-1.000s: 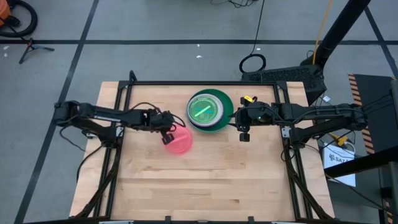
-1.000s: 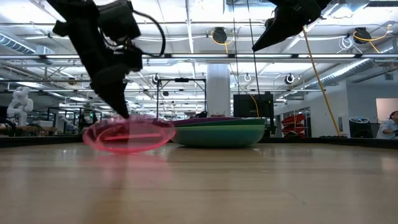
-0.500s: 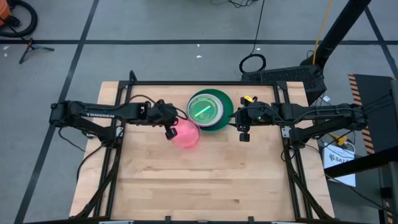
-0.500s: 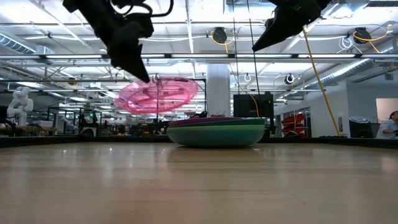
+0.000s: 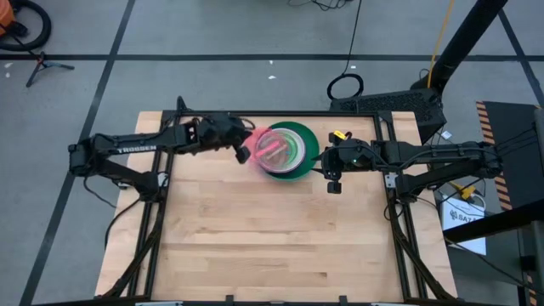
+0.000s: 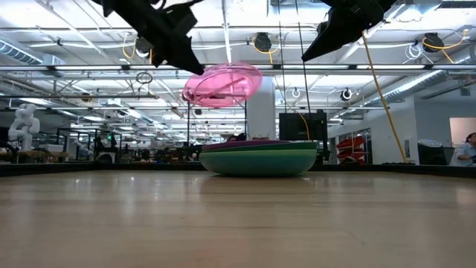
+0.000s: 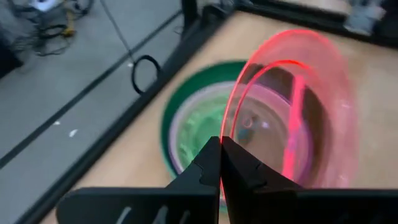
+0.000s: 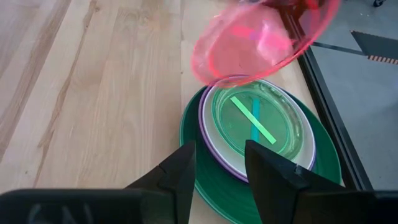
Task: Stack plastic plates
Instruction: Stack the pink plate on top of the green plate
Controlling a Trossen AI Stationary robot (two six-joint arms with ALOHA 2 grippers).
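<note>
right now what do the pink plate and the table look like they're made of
Pink plate: seemingly translucent glossy plastic; the stack below shows through it in the right wrist view, held by the left pincer.
Table: apparently pale wood with a smooth finish; visible grain and plank seams.

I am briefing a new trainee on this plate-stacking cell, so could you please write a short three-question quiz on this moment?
1. True or false: the pink plate already rests on the stack.
2. Which tool holds the pink plate? A) left tool B) right tool C) neither
3. Fill in: the plate at the bottom of the stack is dark ____.

Key:
1. False; it hangs tilted in the air above the stack's edge.
2. A; the left tool is shut on its rim, while the right tool waits open beside the stack.
3. Green.
</note>
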